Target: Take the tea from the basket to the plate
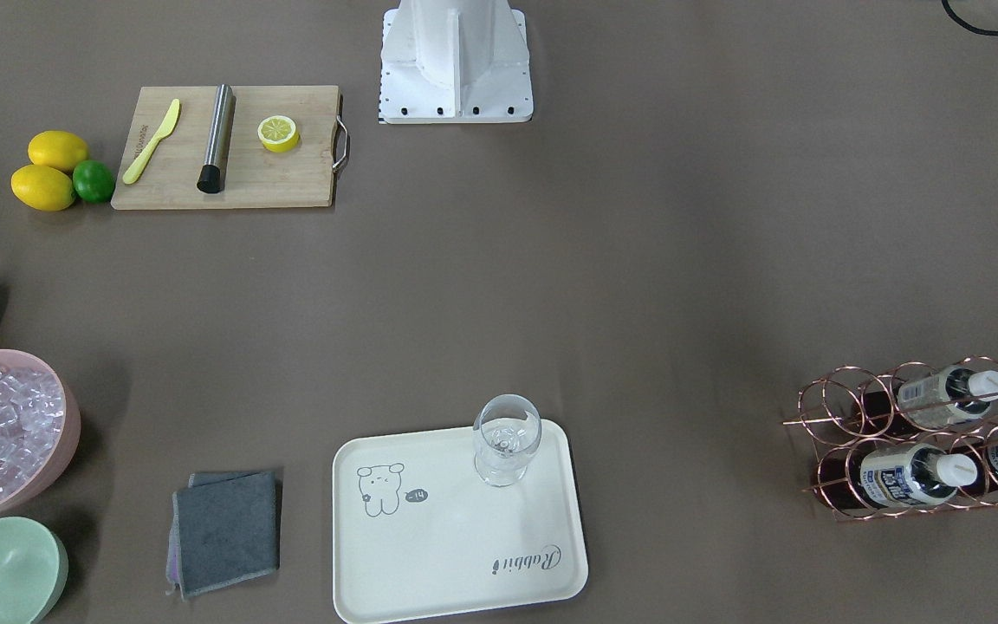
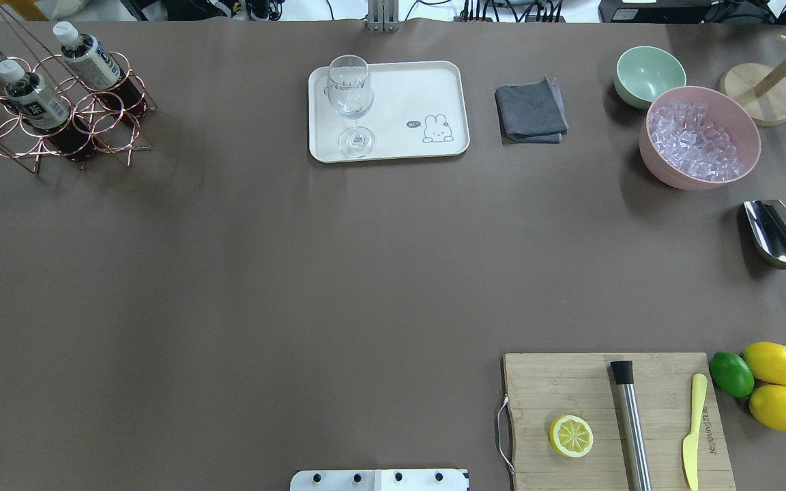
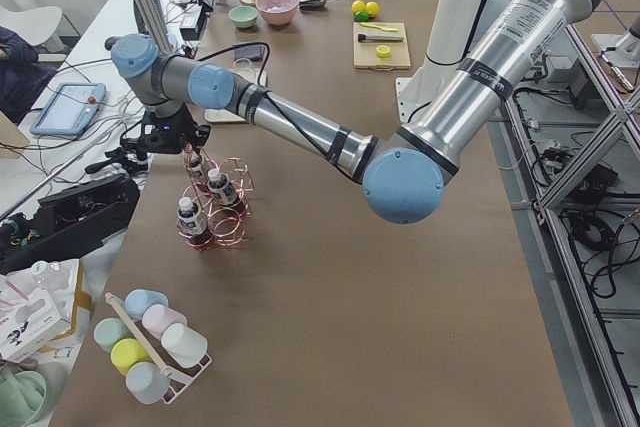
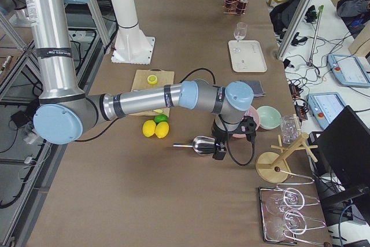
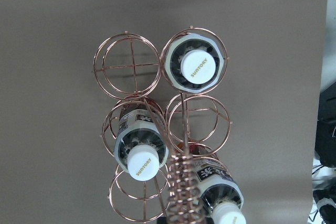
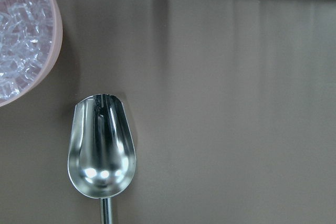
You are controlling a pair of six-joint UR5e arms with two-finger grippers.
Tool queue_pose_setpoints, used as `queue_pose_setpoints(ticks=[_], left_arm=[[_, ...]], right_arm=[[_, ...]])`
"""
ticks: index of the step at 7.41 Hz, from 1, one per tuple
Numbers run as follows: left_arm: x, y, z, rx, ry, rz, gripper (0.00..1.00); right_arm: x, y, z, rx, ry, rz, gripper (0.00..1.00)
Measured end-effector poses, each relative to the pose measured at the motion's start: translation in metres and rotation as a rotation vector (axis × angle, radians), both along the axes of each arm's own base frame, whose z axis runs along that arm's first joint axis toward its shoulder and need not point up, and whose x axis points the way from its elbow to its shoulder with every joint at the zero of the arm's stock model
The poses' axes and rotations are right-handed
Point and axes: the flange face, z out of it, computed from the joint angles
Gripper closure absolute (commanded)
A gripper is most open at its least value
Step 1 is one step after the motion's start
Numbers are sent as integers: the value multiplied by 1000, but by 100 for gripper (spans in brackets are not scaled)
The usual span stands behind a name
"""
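Three tea bottles (image 1: 915, 475) with white caps stand in the copper wire basket (image 1: 837, 407) at the table's left end; they also show in the overhead view (image 2: 35, 99) and the left wrist view (image 5: 198, 66). The cream plate (image 2: 400, 88) lies at the far middle with a clear glass (image 2: 350, 95) on it; the plate holds no bottle (image 1: 456, 555). My left gripper (image 3: 178, 142) hovers over the basket (image 3: 215, 212); I cannot tell if it is open. My right gripper (image 4: 219, 147) hangs over the steel scoop (image 4: 199, 144); I cannot tell its state either.
A pink bowl of ice (image 2: 700, 136), a green bowl (image 2: 647, 75), a grey cloth (image 2: 529, 112) and the scoop (image 2: 778, 235) are on the right. A cutting board (image 2: 570, 389) holds a lemon half, a steel rod and a yellow knife, with lemons and a lime (image 2: 731, 374) beside it.
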Motion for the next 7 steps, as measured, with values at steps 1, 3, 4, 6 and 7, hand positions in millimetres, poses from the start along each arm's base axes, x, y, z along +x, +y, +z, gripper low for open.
queue_pose_setpoints(ticks=[1, 3, 4, 6, 7], left_arm=[[-11, 6, -12, 1, 1, -13, 100], [-36, 21, -39, 5, 1, -44, 100], [-43, 36, -58, 17, 2, -53, 100], [-47, 83, -105, 59, 6, -57, 100], [-46, 110, -126, 78, 9, -56, 100]], right_arm=[[1, -1, -1, 4, 9, -1, 1], [1, -3, -3, 13, 16, -2, 1], [1, -3, -3, 15, 16, -2, 1], [1, -4, -5, 19, 15, -2, 1], [1, -4, -7, 23, 14, -2, 1]])
